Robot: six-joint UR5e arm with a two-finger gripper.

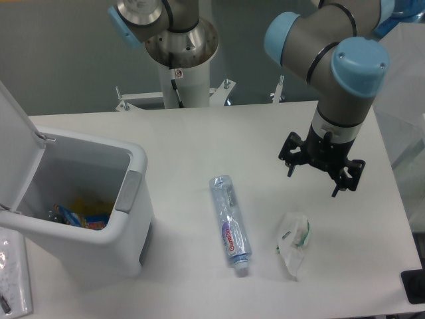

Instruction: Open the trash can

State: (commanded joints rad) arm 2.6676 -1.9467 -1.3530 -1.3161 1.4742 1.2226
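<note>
The white trash can [99, 229] stands at the table's left front. Its lid [16, 146] is swung up and back on the left, so the inside shows, with coloured wrappers [76, 216] at the bottom. The grey push-button tab [129, 191] sits on the right rim. My gripper [322, 174] hangs over the right side of the table, far from the can. Its fingers point down and stand apart, and nothing is between them.
A crushed clear plastic bottle [230, 222] with a blue label lies mid-table. A crumpled clear plastic wrapper [293, 242] lies below the gripper. The arm's base column [180, 60] stands at the back. A black object [415, 286] sits at the right edge.
</note>
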